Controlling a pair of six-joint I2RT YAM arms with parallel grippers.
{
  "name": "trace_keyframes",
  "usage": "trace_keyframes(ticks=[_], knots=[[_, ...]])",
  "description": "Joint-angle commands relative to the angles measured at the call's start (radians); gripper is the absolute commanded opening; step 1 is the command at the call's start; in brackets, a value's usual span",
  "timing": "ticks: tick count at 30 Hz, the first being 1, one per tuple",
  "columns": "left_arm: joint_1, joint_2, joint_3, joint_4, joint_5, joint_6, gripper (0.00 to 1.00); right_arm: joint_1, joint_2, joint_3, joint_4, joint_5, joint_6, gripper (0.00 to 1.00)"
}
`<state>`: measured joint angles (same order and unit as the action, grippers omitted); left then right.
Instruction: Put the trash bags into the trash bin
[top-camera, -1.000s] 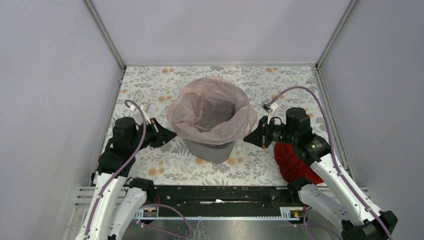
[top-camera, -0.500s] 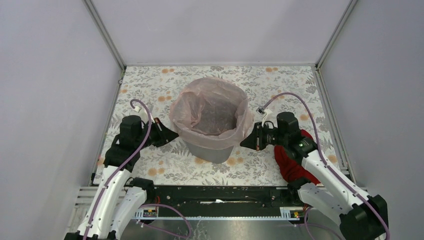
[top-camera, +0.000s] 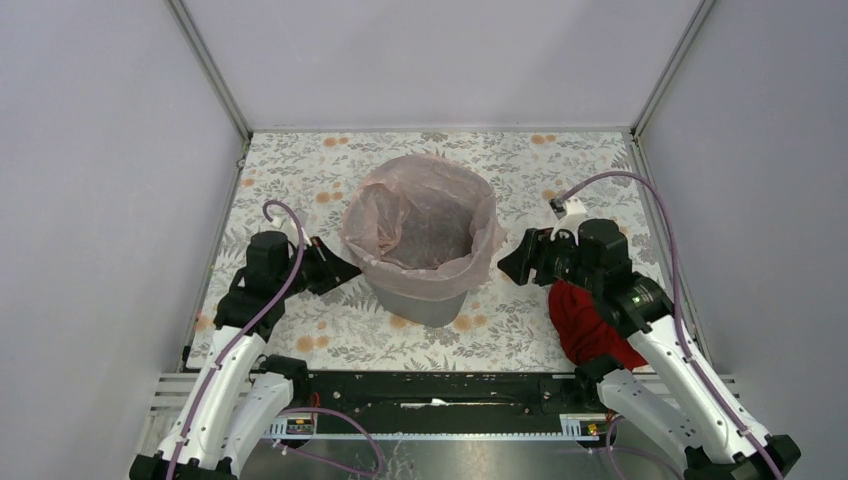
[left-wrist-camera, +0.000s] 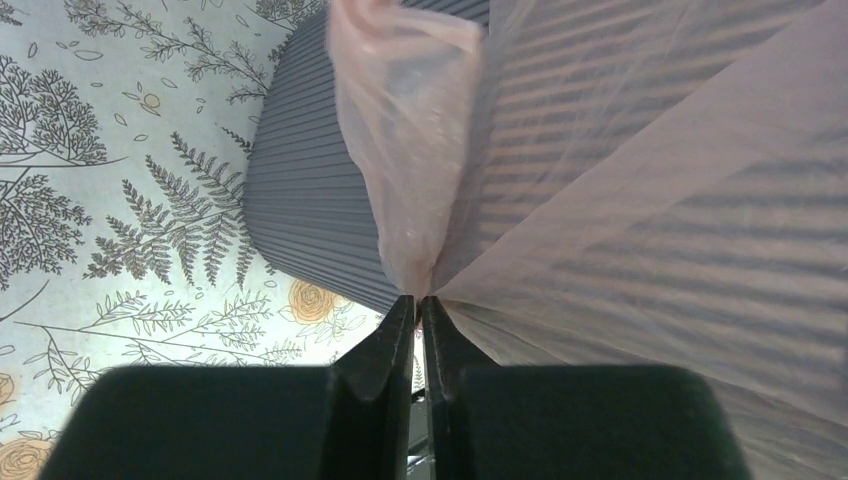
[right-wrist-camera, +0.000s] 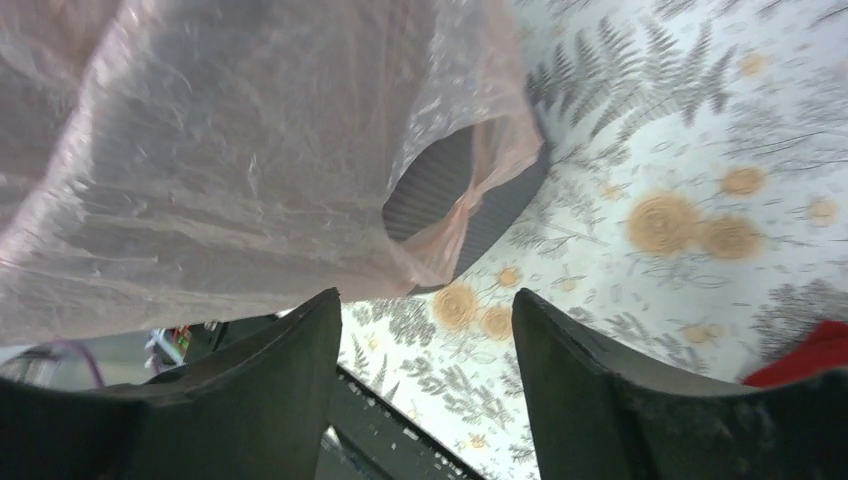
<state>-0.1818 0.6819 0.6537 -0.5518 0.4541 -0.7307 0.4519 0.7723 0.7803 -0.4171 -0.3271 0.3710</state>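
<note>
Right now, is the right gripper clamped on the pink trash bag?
No, in the right wrist view the right gripper has its fingers wide apart, the pink trash bag beyond their tips.

Your overhead view is bright and evenly lit from above, leaving only a faint shadow on the table (top-camera: 290, 165) at the foot of the bin (top-camera: 425, 302). Close up, your left fingers (left-wrist-camera: 385, 352) are dark and soft-edged, while the bag (left-wrist-camera: 650, 200) pinched at their tips is crisp. The right fingers (right-wrist-camera: 270, 390) are blurred and unlit; the bag above them glints white.
</note>
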Motion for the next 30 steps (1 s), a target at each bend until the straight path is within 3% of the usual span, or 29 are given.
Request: trace_keyframes(ticks=[1, 7, 8, 12, 18, 24, 27, 30], knots=[[0.002, -0.021, 0.022, -0.003, -0.026, -0.016, 0.12, 0.004, 0.02, 0.082, -0.048, 0.216, -0.013, 0.72], [0.002, -0.064, 0.072, -0.075, -0.062, -0.013, 0.32, 0.004, 0.214, 0.176, 0.038, 0.215, 0.002, 0.7], [0.002, -0.072, 0.083, -0.093, -0.082, -0.005, 0.4, 0.004, 0.234, 0.164, 0.108, 0.182, 0.018, 0.69], [0.002, -0.095, 0.141, -0.173, -0.15, 0.005, 0.52, 0.003, 0.338, 0.068, 0.345, 0.095, 0.088, 0.66], [0.002, -0.164, 0.252, -0.319, -0.363, 0.069, 0.68, 0.004, 0.457, 0.004, 0.406, 0.165, 0.113, 0.6], [0.002, -0.053, 0.402, -0.329, -0.61, 0.103, 0.79, 0.003, 0.334, 0.069, 0.224, 0.362, 0.042, 0.66], [0.003, 0.024, 0.431, -0.221, -0.728, 0.097, 0.81, 0.003, 0.263, 0.166, 0.087, 0.584, -0.048, 0.78], [0.004, 0.114, 0.433, -0.098, -0.712, 0.138, 0.82, 0.003, 0.209, 0.269, 0.012, 0.708, -0.141, 0.82]])
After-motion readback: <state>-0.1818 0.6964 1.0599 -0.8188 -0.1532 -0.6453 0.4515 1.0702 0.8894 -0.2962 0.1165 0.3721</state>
